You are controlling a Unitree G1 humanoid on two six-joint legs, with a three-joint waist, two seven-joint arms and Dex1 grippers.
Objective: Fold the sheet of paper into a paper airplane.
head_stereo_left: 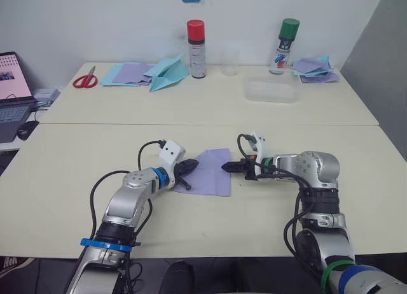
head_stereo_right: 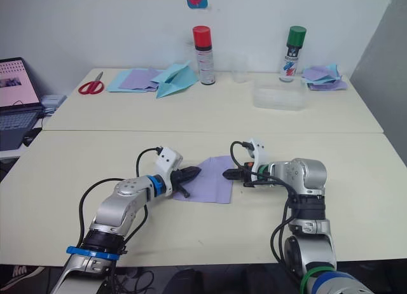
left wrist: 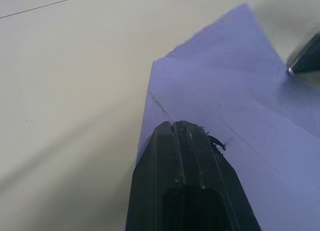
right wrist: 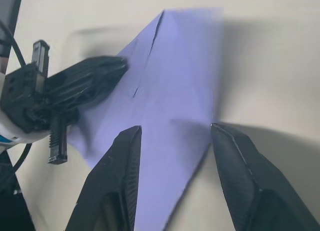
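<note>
The sheet of paper [head_stereo_left: 210, 172] lay on the near table [head_stereo_left: 76, 173] between both grippers. The left gripper [head_stereo_left: 186, 167], fingers closed together, pressed its left edge. The right gripper [right wrist: 172, 136] stood open, fingers straddling the right edge without holding it.

arms: silver-grey metal, black cables | left gripper [head_stereo_left: 185, 167]: black, blue ring | right gripper [head_stereo_left: 229, 167]: black, white wrist housing

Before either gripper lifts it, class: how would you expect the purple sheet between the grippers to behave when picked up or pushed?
Probably floppy: the sheet of paper looks thin and lies flat on the table, its far corner folded over. Likely very light, so a push from the left gripper could slide or buckle it. Its visible creases suggest it would bend along them first.
</note>
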